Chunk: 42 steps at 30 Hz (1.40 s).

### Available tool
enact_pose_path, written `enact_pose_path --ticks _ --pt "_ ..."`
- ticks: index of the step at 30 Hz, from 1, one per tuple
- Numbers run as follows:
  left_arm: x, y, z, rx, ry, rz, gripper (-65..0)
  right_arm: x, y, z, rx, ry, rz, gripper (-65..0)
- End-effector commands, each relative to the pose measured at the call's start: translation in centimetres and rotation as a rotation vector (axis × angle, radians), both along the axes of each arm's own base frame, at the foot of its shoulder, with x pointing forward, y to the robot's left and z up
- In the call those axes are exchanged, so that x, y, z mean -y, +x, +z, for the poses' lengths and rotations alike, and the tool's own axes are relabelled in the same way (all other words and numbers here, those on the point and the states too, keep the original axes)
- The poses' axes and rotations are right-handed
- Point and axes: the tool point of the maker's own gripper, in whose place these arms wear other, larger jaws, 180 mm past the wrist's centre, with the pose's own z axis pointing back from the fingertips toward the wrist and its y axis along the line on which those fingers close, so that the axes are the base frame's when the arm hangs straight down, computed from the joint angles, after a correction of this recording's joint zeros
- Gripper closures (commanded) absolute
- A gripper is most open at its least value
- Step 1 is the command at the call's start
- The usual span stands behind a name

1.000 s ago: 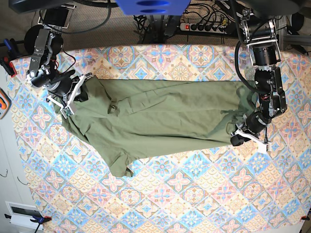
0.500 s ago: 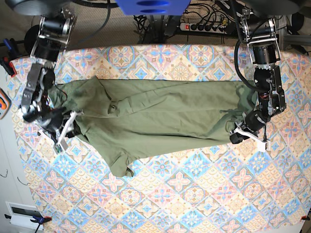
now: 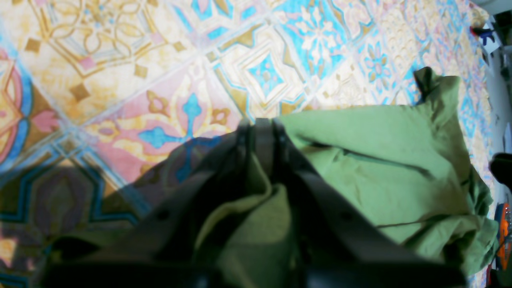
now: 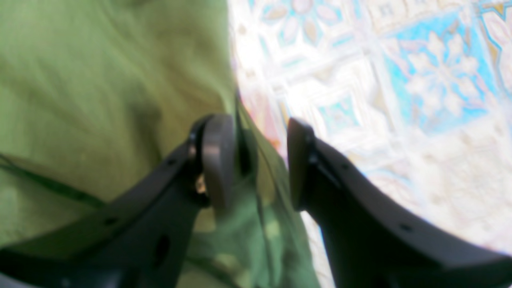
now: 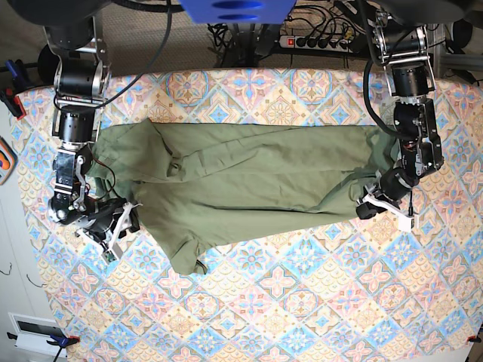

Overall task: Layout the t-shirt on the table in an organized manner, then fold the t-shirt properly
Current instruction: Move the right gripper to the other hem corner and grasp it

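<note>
Patterned tiles of blue, pink and cream cover the table [image 5: 302, 302] in front of you, and the t-shirt [image 5: 256, 185] lies stretched lengthwise across its near half. Your left gripper [image 5: 375, 205] has its jaws clamped tight on a fold at the shirt's one end. Your right gripper [image 4: 256, 162] stands with jaws parted, straddling the cloth's edge at the other end, gripping nothing.

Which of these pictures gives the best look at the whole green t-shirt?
The base view: it shows the whole t-shirt spread sideways across the patterned table. The left wrist view shows only part of the t-shirt, with a bunched corner pinched in the left claw. The right wrist view shows a blurred edge beside the open right claw.
</note>
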Motion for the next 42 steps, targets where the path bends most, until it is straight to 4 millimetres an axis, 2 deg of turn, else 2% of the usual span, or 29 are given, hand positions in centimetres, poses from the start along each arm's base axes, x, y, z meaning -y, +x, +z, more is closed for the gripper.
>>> enact_pose_path --ticks 1,4,7,10,13,15,19,27,32,42 --pt "-0.6 1.1 1.9 0.058 0.006 0.006 0.0 0.4 0.6 0.5 0.021 0.011 -0.005 -22.2" --pt "-0.6 1.1 1.9 0.058 0.006 0.006 0.0 -0.1 0.3 -1.2 -0.005 0.049 -0.01 -22.2" --pt "-0.6 1.1 1.9 0.058 0.006 0.006 0.0 -0.6 1.6 -0.8 0.018 0.071 -0.002 -22.2" --pt "-0.6 1.1 1.9 0.059 0.006 0.007 0.0 -0.7 1.4 -1.6 0.005 0.094 -0.013 -22.2" --pt "-0.7 1.1 1.9 0.059 0.007 0.007 0.0 -0.1 1.3 -1.7 0.004 0.098 -0.028 -22.2" --pt "-0.7 1.1 1.9 0.059 0.007 0.007 0.0 0.9 1.3 -1.5 0.007 0.083 -0.038 -22.1" --pt "-0.7 1.1 1.9 0.059 0.007 0.007 0.0 1.2 1.2 -1.5 0.008 0.078 -0.041 -21.9" --pt "-0.8 1.1 2.0 0.059 0.009 0.008 0.0 5.0 1.2 -0.3 0.034 0.07 -0.118 -21.9" --pt "-0.8 1.1 2.0 0.061 0.009 0.008 0.0 5.5 1.0 -0.4 0.028 0.058 -0.12 -21.8" --pt "-0.8 1.1 2.0 0.059 0.009 0.008 0.0 5.3 0.8 -0.6 0.019 0.057 -0.116 -22.0"
